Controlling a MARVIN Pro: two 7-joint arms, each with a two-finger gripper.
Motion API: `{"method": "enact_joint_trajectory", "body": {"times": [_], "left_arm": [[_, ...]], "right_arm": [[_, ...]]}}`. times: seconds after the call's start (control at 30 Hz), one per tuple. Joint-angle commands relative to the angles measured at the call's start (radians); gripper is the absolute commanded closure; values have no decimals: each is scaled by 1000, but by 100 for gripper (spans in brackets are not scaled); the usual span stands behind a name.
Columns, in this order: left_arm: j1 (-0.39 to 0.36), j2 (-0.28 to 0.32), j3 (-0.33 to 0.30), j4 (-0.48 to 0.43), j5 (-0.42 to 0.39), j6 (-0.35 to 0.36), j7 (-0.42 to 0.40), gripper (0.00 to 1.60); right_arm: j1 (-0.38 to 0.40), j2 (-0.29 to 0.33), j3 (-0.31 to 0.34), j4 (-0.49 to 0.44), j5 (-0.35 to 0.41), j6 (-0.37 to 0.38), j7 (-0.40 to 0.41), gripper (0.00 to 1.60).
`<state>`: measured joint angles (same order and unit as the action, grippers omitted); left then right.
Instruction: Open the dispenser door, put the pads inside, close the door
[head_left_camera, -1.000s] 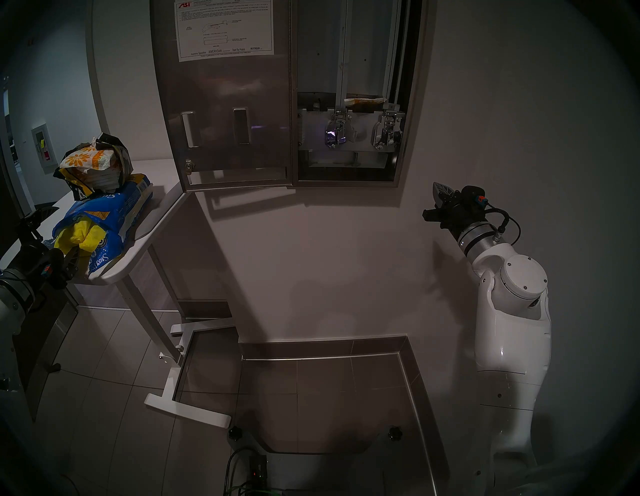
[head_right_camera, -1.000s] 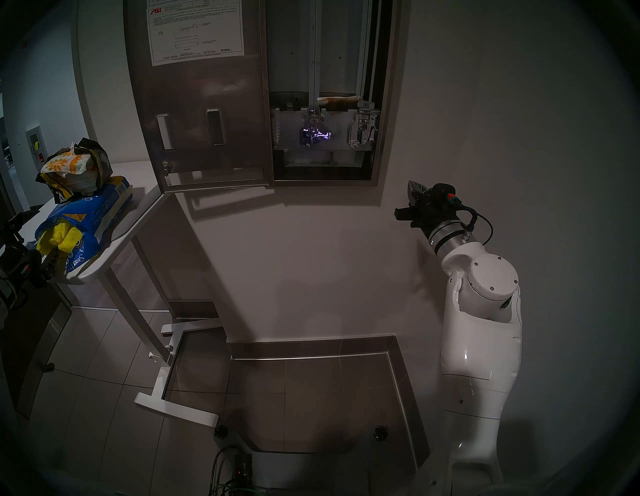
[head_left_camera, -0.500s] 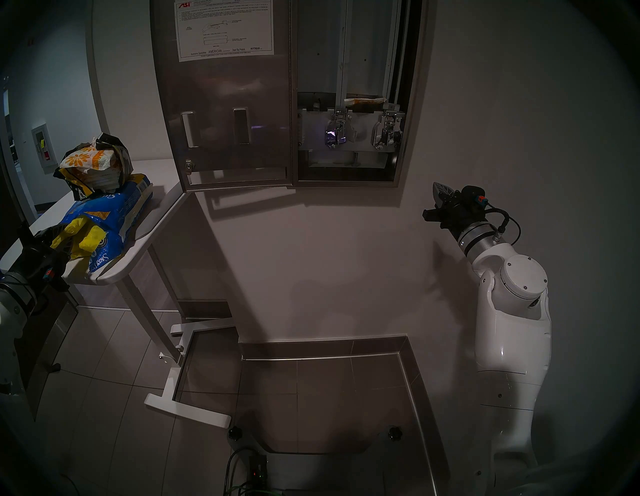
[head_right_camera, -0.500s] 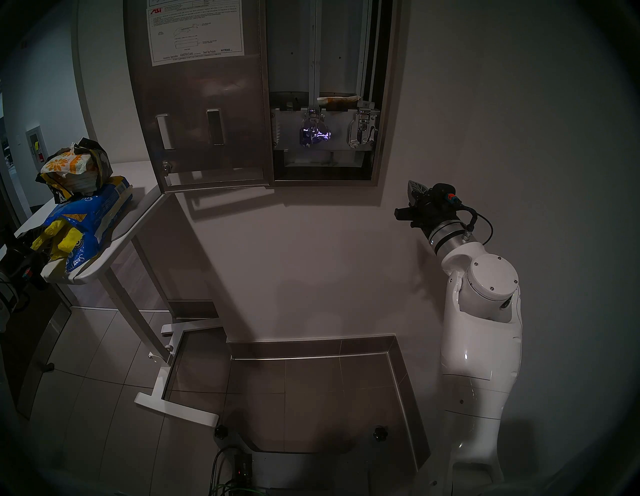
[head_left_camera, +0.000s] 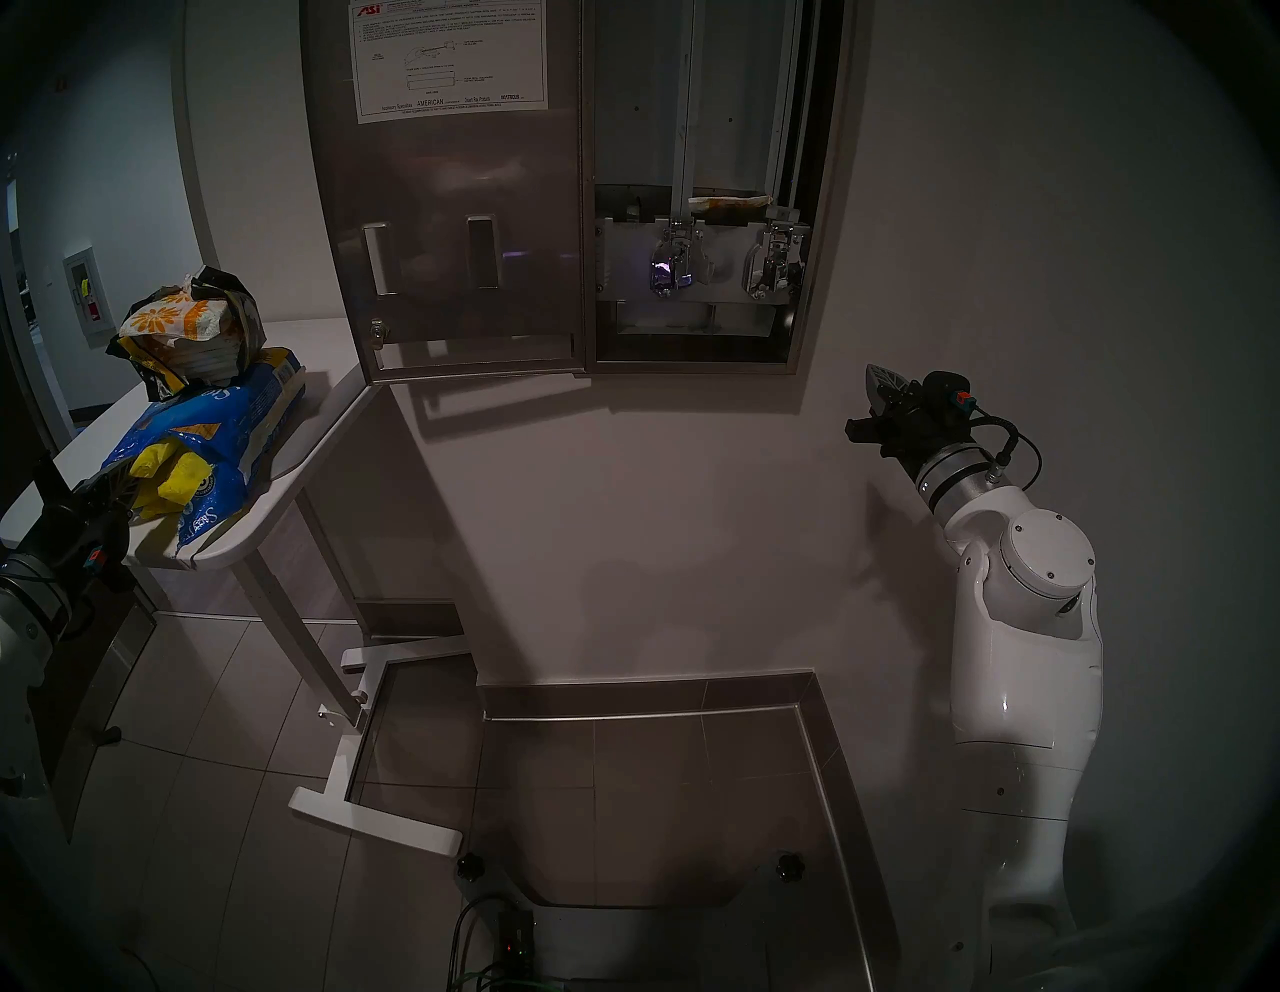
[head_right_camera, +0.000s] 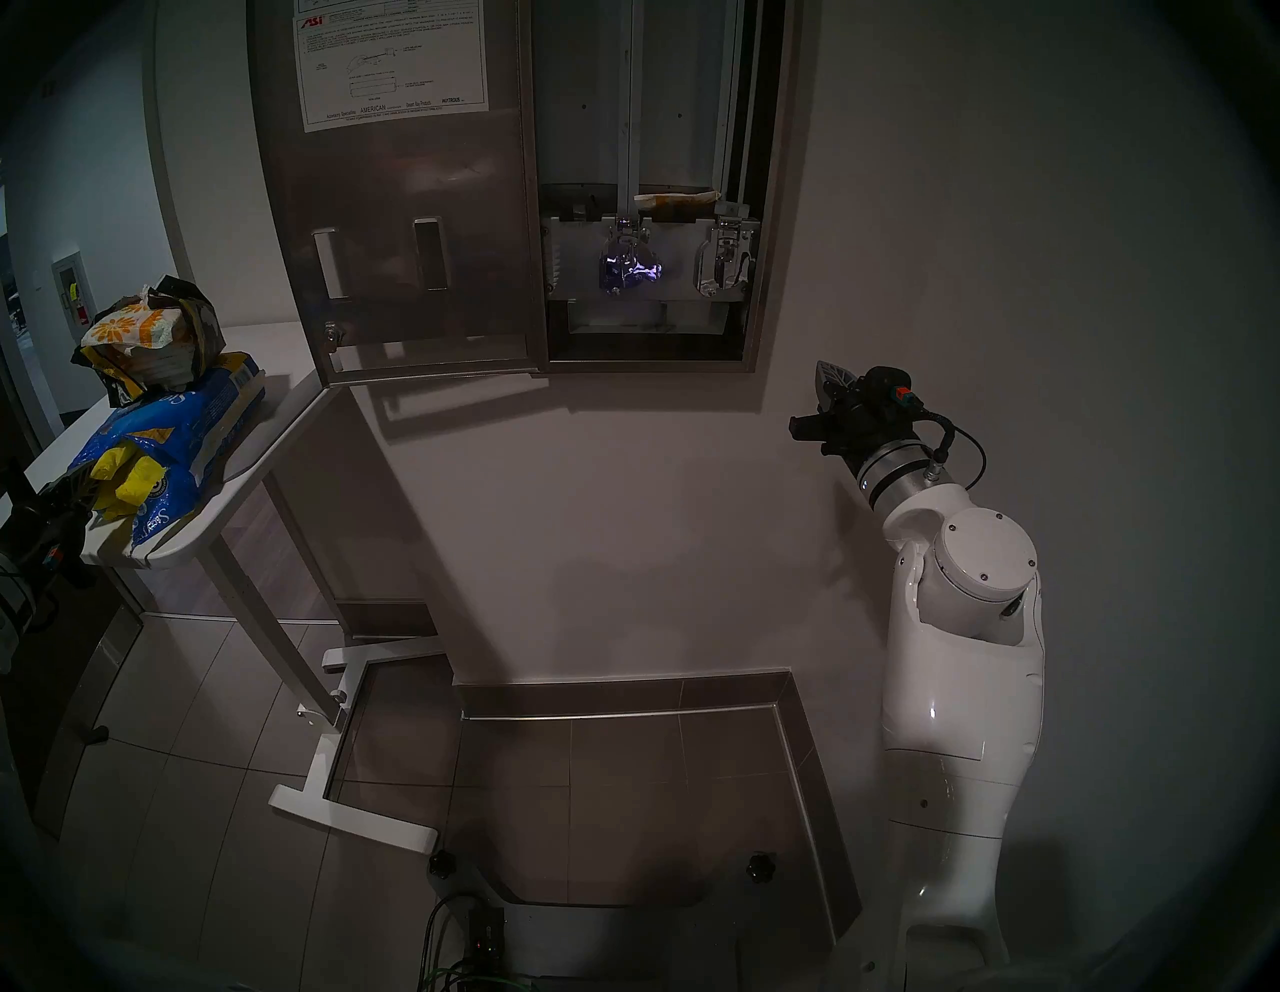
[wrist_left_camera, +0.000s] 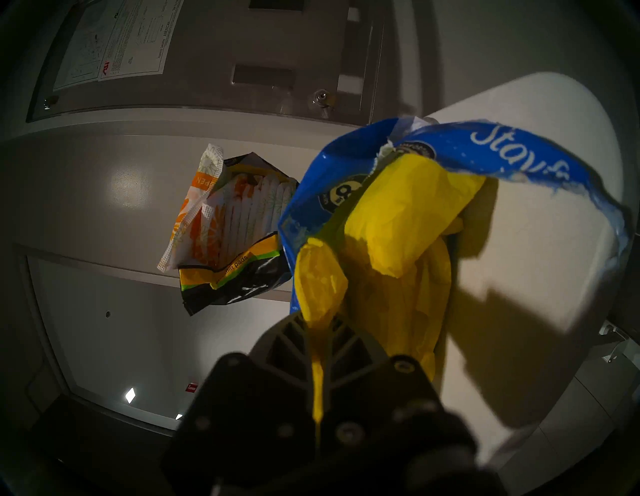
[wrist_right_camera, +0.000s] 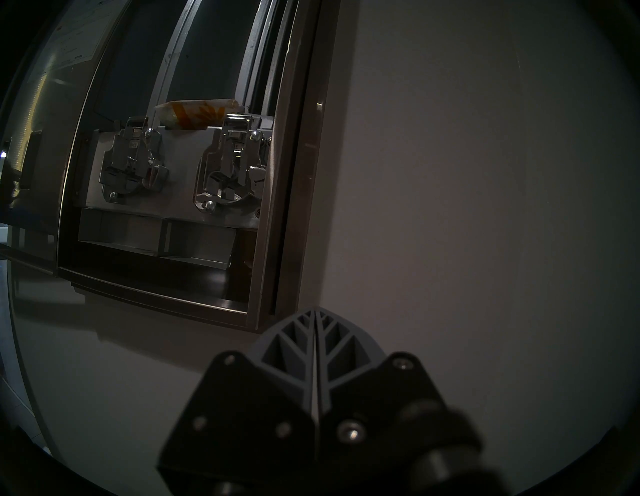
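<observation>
The dispenser door (head_left_camera: 450, 277) stands swung open to the left, its white instruction sheet (head_left_camera: 450, 59) facing me. The dispenser (head_left_camera: 824, 208) is open and shows two chrome levers (wrist_right_camera: 138, 166); one white pad with orange flowers (head_left_camera: 727, 202) lies in the right chute, and it also shows in the right wrist view (wrist_right_camera: 197, 112). My left gripper (wrist_left_camera: 317, 322) is shut on a yellow pad (wrist_left_camera: 318, 287) at the mouth of the torn blue bag (head_left_camera: 235, 415). More yellow pads (head_left_camera: 173, 478) stick out there. My right gripper (wrist_right_camera: 315, 311) is shut and empty by the wall, below and right of the dispenser.
A white table (head_left_camera: 305, 443) at the left carries the blue bag, with an opened pack of orange-flowered pads (head_left_camera: 176, 319) on top of it. The table's white foot (head_left_camera: 374, 824) stands on the tiled floor. A steel-edged low ledge (head_left_camera: 658, 713) runs below the wall.
My left gripper was open beside the yellow pads; it has moved in at the bag's mouth and shut on one. The right arm has not moved.
</observation>
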<state>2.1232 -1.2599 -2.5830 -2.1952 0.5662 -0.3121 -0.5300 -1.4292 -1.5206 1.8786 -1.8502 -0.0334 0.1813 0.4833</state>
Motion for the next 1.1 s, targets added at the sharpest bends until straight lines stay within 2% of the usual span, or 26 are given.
{"method": "enact_joint_trajectory", "body": {"times": [0.0,0.2,0.23,0.27,0.3,0.43,0.47,0.5,0.57,0.67,0.73,0.77,0.8,0.83,1.07], "left_arm": [[18,-22,-36,-32,-12,-18,5,160],[32,-39,-47,-34,-12,-33,5,160],[33,-40,-48,-35,-11,-34,5,151],[33,-41,-48,-36,-9,-33,4,124],[32,-41,-48,-36,-10,-33,4,86],[30,-43,-48,-41,-10,-30,3,89],[29,-44,-48,-42,-10,-29,3,85],[29,-45,-47,-43,-9,-29,2,65],[29,-48,-44,-45,-8,-30,1,73],[29,-50,-43,-47,-7,-31,-1,73],[26,-51,-40,-48,-9,-31,0,82],[25,-51,-38,-48,-9,-30,-1,107],[24,-49,-38,-48,-10,-32,-2,152],[24,-49,-37,-48,-10,-32,-2,160],[34,-51,-49,-58,-32,-46,-15,160]], "right_arm": [[22,6,2,-35,3,-4,0,135],[21,8,2,-35,4,-4,-2,135],[21,8,2,-35,4,-4,-2,135],[21,8,1,-35,5,-4,-2,135],[21,8,1,-35,5,-4,-2,135],[21,9,1,-35,6,-4,-3,135],[21,9,0,-35,6,-4,-3,135],[21,10,0,-35,6,-4,-4,135],[21,10,0,-35,7,-4,-4,135],[20,11,0,-35,7,-4,-5,135],[20,11,-1,-35,8,-4,-5,135],[20,11,-1,-35,8,-4,-5,135],[20,12,-1,-35,8,-4,-6,135],[20,12,-1,-35,8,-4,-6,135],[20,13,-2,-35,10,-4,-7,135]]}}
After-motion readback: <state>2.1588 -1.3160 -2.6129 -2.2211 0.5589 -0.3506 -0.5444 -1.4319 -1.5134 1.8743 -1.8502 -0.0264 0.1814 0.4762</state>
